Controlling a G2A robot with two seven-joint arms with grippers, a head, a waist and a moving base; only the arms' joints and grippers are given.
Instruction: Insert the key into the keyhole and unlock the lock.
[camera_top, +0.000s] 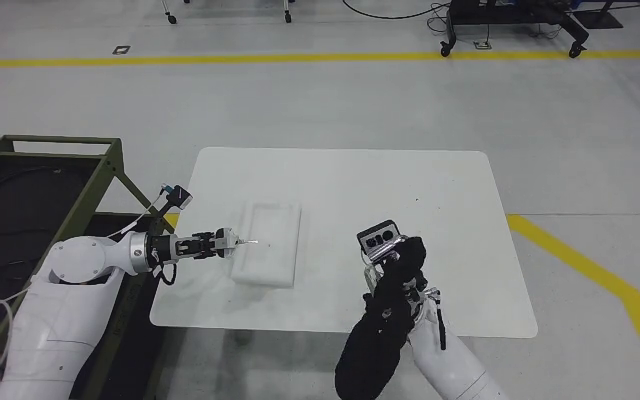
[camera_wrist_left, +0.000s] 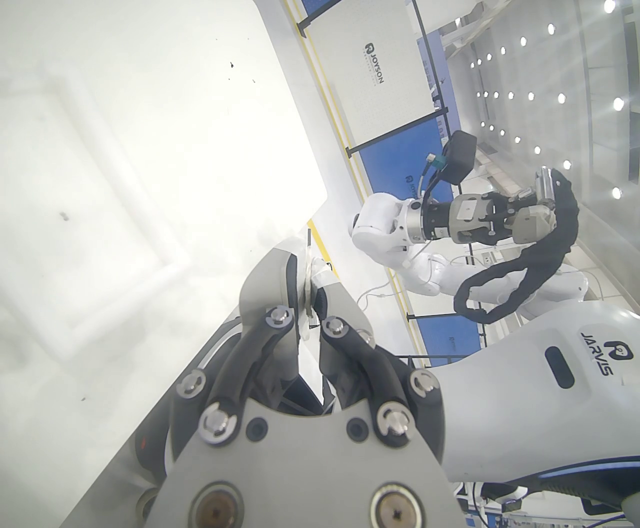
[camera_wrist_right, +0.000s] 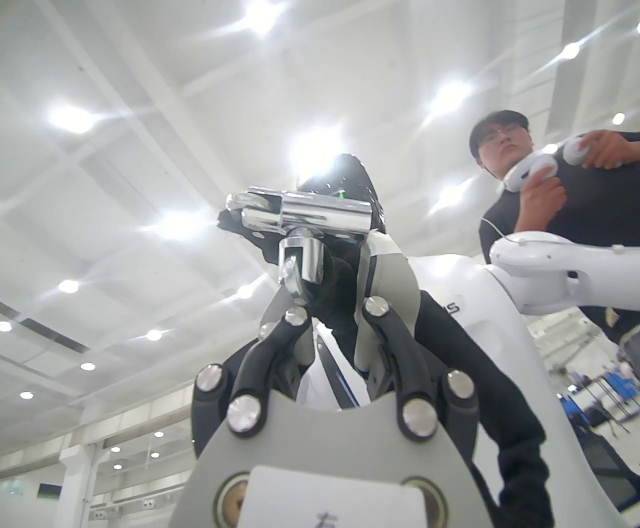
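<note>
Left tool (camera_wrist_left: 306, 305): closed tight, pinching the key (camera_wrist_left: 306, 272), its tip over the tray (camera_top: 275, 222) near the bench's (camera_top: 400, 185) left edge.
Right tool (camera_wrist_right: 332, 285): clamped around the chrome lock (camera_wrist_right: 310, 215), black cable (camera_wrist_left: 530, 280) trailing, by the front edge.

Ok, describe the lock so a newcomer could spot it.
Find the near edge of the white table, where the right gripper points up. It clamps the lock: a shiny chrome cylinder on a thick black cable loop, unlike the small thin key in the left gripper.
</note>
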